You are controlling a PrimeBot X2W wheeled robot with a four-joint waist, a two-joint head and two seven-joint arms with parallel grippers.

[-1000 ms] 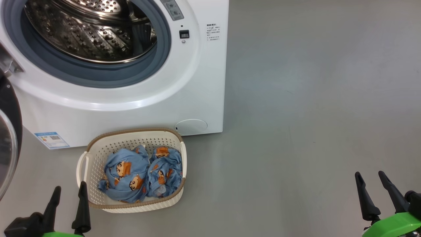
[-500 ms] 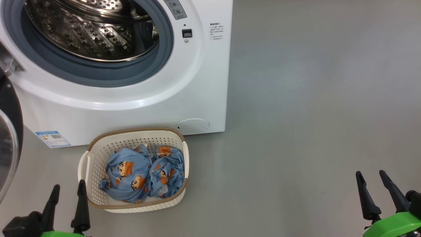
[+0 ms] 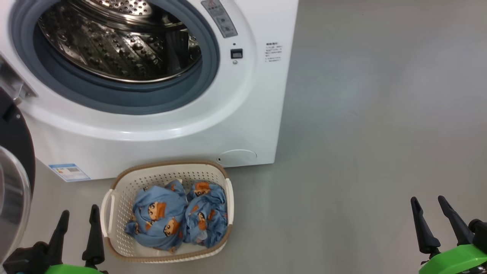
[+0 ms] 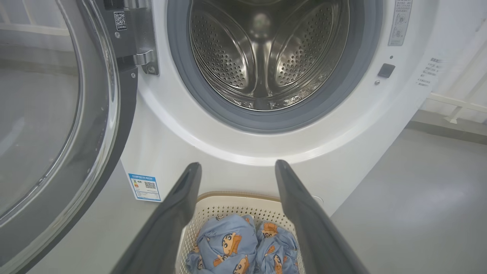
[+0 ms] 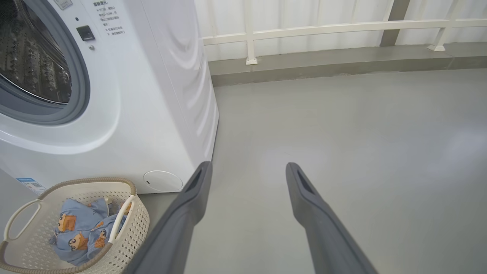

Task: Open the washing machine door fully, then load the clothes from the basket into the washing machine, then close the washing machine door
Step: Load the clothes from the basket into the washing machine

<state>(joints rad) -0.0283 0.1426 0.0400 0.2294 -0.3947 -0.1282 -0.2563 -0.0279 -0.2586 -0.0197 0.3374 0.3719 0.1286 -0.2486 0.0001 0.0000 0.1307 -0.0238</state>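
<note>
The white washing machine [image 3: 243, 114] stands with its steel drum [image 3: 121, 42] exposed; its black-rimmed glass door [image 3: 15, 182] is swung open at the left edge, hinged beside the drum [image 4: 64, 114]. The cream basket [image 3: 218, 173] sits on the floor against the machine's front, holding two blue printed clothes [image 3: 179, 217]. My left gripper [image 3: 79, 214] hangs open just left of the basket, empty; the left wrist view looks over the clothes [image 4: 243, 247] toward the drum [image 4: 266, 53]. Far to the right, my right gripper [image 3: 428, 201] is open and empty over bare floor.
Grey floor [image 3: 380, 114] stretches right of the machine. A white railing and a raised kerb [image 5: 323, 64] run along the far wall. A blue label sticker [image 3: 68, 172] marks the machine's lower left front.
The whole head picture has shifted right and down, so the camera has moved. Both grippers keep their places in the view, open as before.
</note>
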